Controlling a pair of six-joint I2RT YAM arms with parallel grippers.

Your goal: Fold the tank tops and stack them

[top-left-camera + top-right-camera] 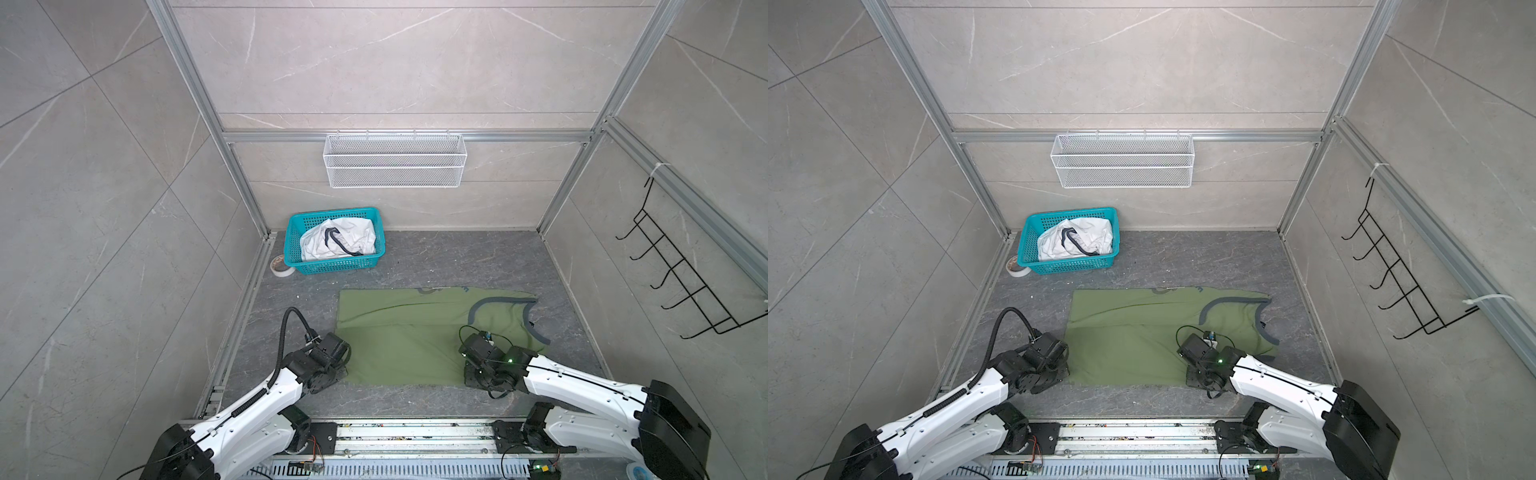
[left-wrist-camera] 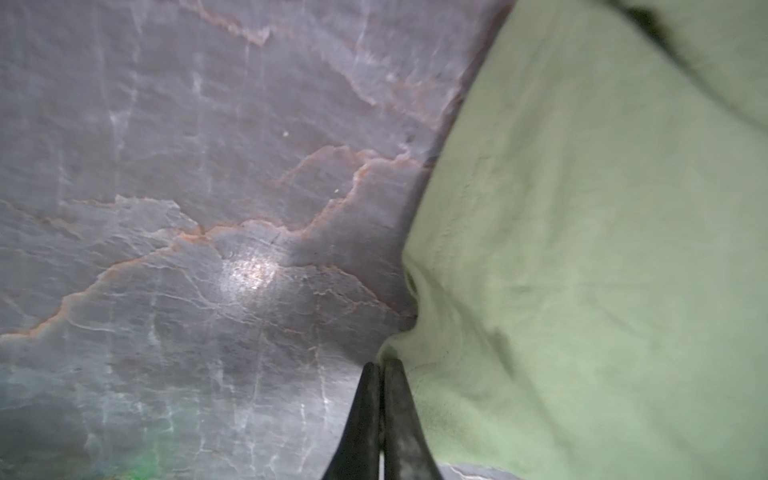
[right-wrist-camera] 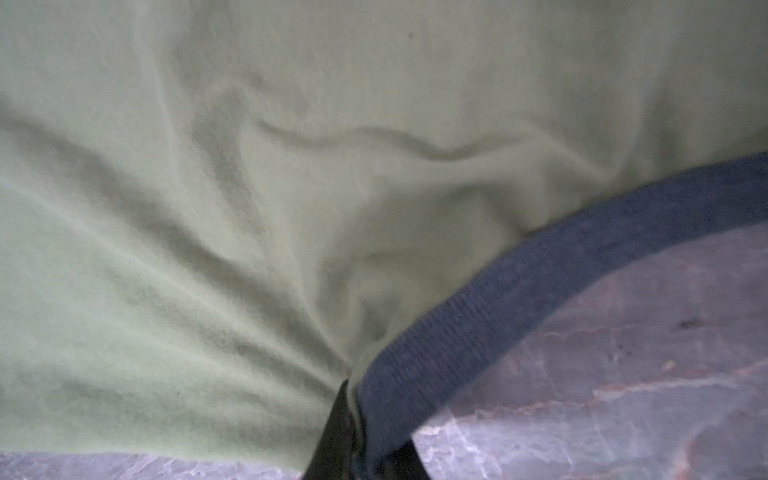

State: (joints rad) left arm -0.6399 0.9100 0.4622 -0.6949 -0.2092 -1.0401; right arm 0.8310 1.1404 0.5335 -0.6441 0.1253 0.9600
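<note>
Wrist views show your left gripper point(image 2: 380, 374) and right gripper point(image 3: 353, 395) pinching the part-folded olive tank top point(image 3: 249, 208); the white tank top point(image 1: 338, 243) waits in the basket point(image 1: 332, 270).

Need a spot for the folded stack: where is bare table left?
Free: the table right of the teal basket, behind the green tank top; also the strip between its near edge and the rail. Crowded: the back left corner, with basket and tape roll; left gripper and right gripper pinch the top's near edge.

Robot lab cell: aluminium frame point(image 1: 270, 136), tiled panels point(image 1: 395, 62), arm rail point(image 1: 415, 433).
</note>
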